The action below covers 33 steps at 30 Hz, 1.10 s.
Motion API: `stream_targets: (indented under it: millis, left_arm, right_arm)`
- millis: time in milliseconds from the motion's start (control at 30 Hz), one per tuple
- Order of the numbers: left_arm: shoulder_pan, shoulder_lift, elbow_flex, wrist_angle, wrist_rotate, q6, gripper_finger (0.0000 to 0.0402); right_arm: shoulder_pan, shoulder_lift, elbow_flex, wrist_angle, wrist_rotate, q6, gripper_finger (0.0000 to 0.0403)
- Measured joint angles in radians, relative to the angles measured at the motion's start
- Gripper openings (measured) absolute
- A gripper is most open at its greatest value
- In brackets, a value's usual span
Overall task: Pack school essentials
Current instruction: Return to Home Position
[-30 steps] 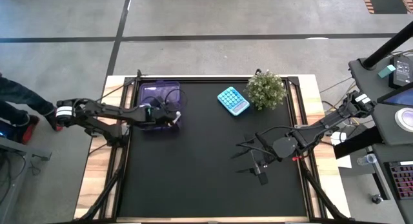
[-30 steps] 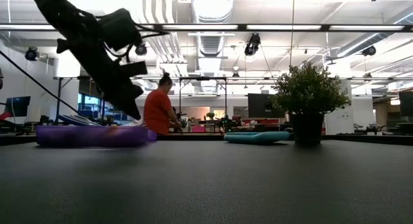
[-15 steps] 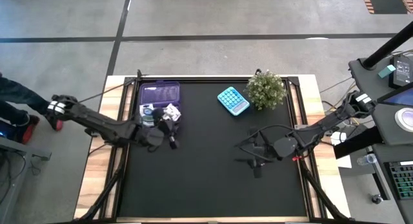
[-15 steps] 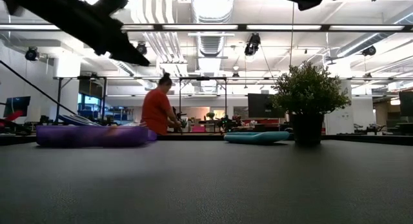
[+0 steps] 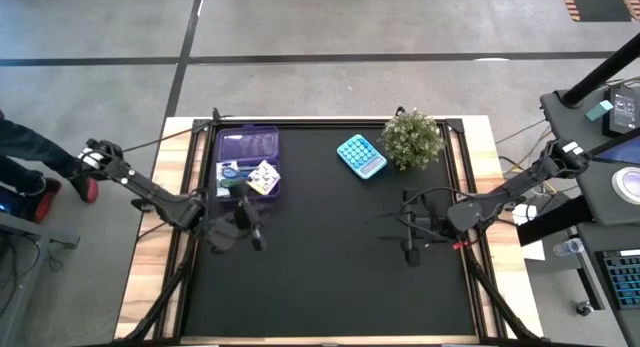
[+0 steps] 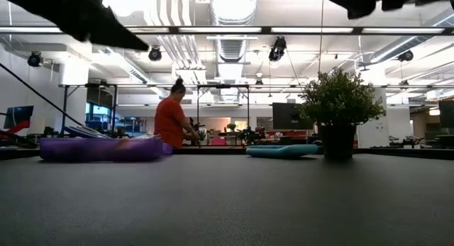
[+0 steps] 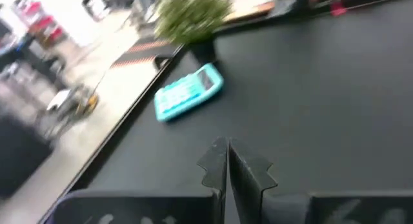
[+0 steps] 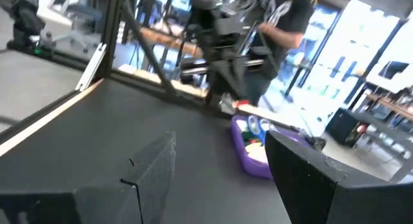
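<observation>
The open purple case (image 5: 247, 147) holds the stationery (image 5: 250, 175). The left pincer (image 7: 226, 150), closed tight and empty, hangs just beside the case; the right pincer (image 8: 219, 179), spread wide and empty, is well apart from it

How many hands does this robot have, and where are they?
2. The left hand hovers shut near the purple case; the right hand hovers open over the black mat, on its right side. No other hand shows.

Black jointed left arm (image 5: 160, 194) and right arm (image 5: 505, 190), each white-banded.
</observation>
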Motion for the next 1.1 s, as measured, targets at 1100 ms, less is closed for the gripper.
stream_targets:
  millis: [1100]
  left_arm:
    - [-0.137,-0.674,-0.407,0.274,-0.047,0.476,0.0000]
  right_arm:
    - [-0.243,-0.505,-0.366,0.213,-0.009,-0.230,0.0228]
